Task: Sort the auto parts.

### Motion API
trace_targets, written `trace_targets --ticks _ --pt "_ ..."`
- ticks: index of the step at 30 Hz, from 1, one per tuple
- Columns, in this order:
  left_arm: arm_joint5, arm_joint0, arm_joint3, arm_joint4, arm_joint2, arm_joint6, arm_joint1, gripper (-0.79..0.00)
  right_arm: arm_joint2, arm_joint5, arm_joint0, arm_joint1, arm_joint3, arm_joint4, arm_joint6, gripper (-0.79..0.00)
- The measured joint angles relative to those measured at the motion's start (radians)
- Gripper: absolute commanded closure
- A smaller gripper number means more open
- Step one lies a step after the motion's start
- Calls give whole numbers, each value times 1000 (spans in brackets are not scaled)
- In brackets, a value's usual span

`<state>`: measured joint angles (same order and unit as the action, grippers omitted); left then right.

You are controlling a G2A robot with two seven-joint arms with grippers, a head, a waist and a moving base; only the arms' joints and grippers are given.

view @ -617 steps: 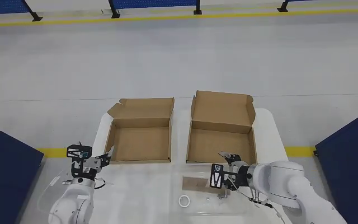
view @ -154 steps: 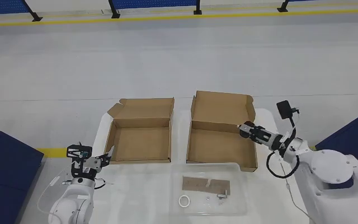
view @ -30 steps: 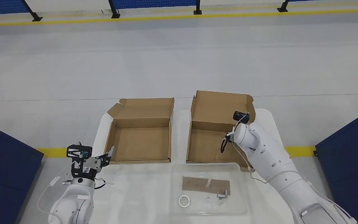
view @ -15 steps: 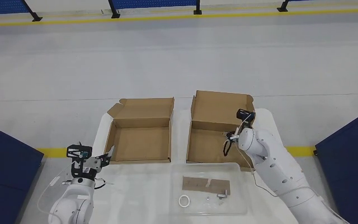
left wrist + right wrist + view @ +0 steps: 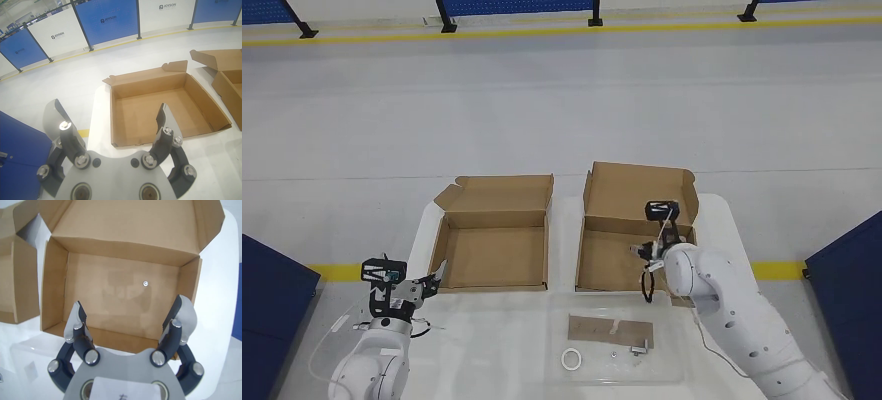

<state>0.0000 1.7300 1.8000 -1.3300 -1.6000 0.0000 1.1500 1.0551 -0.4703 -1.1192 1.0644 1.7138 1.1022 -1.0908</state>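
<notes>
since the earliest frame the right gripper [image 5: 128, 303] has left the clear tray [image 5: 612, 296] and come over the right box [image 5: 121, 250], its fingers now spread and holding nothing. at the near edge of the table [image 5: 492, 320] the tray holds a cardboard strip [image 5: 610, 329], a white ring [image 5: 571, 358] and small metal bits [image 5: 640, 347]. by the near left corner the left gripper [image 5: 109, 105] hangs spread wide, short of the left box [image 5: 149, 85]. farther in, one small nut [image 5: 145, 283] lies on the right box's floor, so a drop looks done. the next move likely calls for a return to the tray and a fine pinch on another piece.
</notes>
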Motion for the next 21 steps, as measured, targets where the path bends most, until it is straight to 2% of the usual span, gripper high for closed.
trace_targets --ticks 3,12,15,21 --pt "0 0 0 0 0 0 0 -785 -3 73 -16 -10 52 83 -88 -785" --pt "0 0 0 0 0 0 0 -785 -1 86 -22 -8 58 58 -67 -785" --pt "0 0 0 0 0 0 0 -785 13 205 -33 -13 101 37 -54 -785" --pt "0 0 0 0 0 0 0 -785 90 494 -57 -33 192 -116 -140 -785"
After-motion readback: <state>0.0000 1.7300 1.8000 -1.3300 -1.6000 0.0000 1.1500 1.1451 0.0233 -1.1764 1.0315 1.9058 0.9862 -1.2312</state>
